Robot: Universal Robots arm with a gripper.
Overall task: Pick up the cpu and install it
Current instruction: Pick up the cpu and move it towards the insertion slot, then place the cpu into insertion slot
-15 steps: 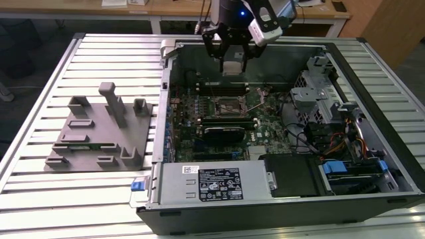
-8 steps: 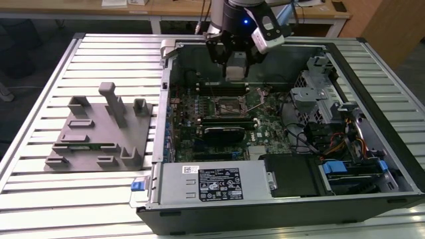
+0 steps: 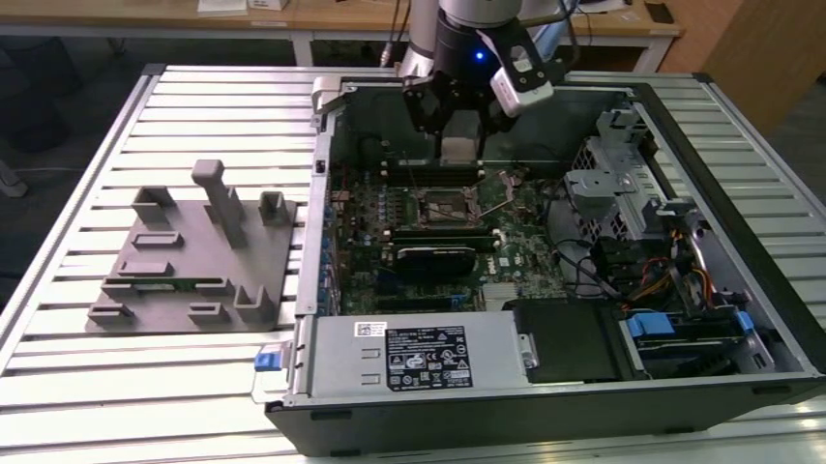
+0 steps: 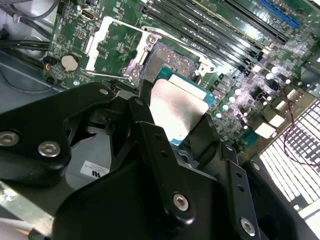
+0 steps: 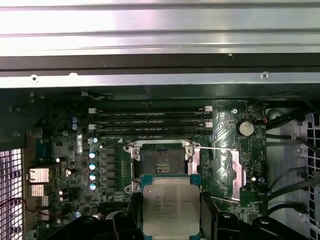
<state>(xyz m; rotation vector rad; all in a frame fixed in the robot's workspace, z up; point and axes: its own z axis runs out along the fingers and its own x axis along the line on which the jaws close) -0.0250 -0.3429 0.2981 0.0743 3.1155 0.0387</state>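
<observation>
Exterior view: slatted metal table [image 3: 193, 106] fills most of the scene, w/ a wooden desk [image 3: 348, 19] at the back of the room and a wood panel [image 3: 749, 48] in the far corner on the exterior view's right. On the table: 1 open PC case [image 3: 427, 425], lying flat, side off, and 1 grey fixture plate [image 3: 193, 261] w/ several upright blocks.

Gripper [image 3: 461, 155] hangs inside the case, over the motherboard [image 3: 427, 208]. Its 2 fingers [image 4: 150, 130] are pinched onto opposite edges of the cpu [image 5: 171, 210], gap no wider than the chip. The cpu is held flat, silver top showing in both wrist views [image 4: 177, 107], clear of the board.

Counts:
- 1 cpu, in the gripper.
- 1 socket [image 5: 161, 167], just ahead of and below the gripper, w/ no chip in it. Its metal retention frame [image 5: 230, 170] is swung open beside it.
- 1 coin cell [image 5: 245, 128], past that frame, near the gripper but off to one side.
- 1 power supply [image 3: 400, 353], in the case corner nearest the exterior camera, well apart from the gripper.
- Memory slots [image 5: 150, 121]: a bank of long dark ones beyond the socket. Can't tell the exact no.

Fixture plate is well away from the gripper, toward the exterior view's left, outside the case.
</observation>
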